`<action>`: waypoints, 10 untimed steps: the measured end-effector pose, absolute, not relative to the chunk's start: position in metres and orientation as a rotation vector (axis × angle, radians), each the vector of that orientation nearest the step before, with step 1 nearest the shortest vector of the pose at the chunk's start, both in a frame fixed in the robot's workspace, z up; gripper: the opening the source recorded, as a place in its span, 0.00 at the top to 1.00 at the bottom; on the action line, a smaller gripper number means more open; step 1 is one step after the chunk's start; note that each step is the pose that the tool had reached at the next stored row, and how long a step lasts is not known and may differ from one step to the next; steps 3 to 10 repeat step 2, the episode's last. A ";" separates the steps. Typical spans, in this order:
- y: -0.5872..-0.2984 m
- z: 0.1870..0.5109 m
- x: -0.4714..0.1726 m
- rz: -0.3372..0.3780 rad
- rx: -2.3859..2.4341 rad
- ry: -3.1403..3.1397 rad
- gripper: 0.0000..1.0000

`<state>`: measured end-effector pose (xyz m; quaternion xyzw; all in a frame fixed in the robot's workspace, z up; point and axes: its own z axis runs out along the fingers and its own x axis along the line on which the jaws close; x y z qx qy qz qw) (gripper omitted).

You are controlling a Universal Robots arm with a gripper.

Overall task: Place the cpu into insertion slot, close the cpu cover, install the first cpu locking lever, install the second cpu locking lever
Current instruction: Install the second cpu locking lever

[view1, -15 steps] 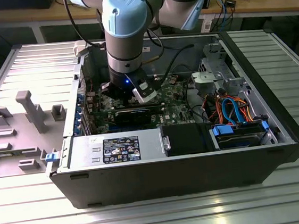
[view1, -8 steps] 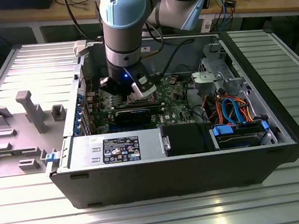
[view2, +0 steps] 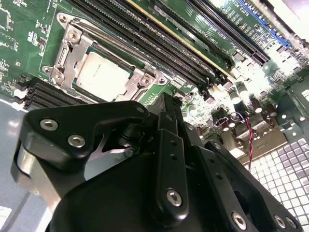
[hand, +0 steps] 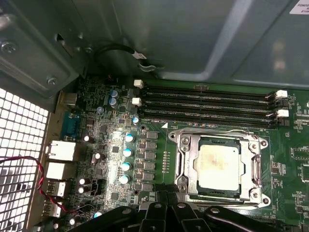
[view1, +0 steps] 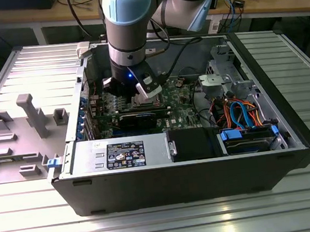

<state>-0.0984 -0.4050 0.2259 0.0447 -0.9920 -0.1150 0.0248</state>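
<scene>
The cpu (hand: 218, 166), a dull silver square, lies flat in the insertion slot (hand: 179, 145) on the green board. The cpu cover (hand: 252, 166), a silver frame with a square window, lies down around the chip's edges. The second wrist view gives the same picture, with the cpu (view2: 104, 73) framed by the cpu cover (view2: 134, 88). My gripper (view1: 141, 92) hangs inside the open computer case just above this socket, apart from it. Its black linkage (view2: 159, 179) fills the near part of both wrist views (hand: 169, 217). The locking levers lie down along the cover's edges.
Long black memory slots (hand: 207, 104) run beside the socket. A black memory module stands in front of it. The power supply (view1: 120, 154), a drive cage with blue and orange cables (view1: 243, 112) and the case walls (view1: 287, 107) hem in the board. A grey fixture tray (view1: 18, 136) sits at the exterior view's left.
</scene>
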 end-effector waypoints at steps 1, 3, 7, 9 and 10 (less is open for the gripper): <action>-0.405 0.226 -0.098 -0.356 0.138 -3.068 0.89; -0.405 0.226 -0.098 -0.356 0.138 -3.068 0.89; -0.405 0.226 -0.098 -0.356 0.138 -3.068 0.89; -0.405 0.226 -0.098 -0.356 0.138 -3.068 0.89; -0.405 0.226 -0.098 -0.356 0.138 -3.068 0.89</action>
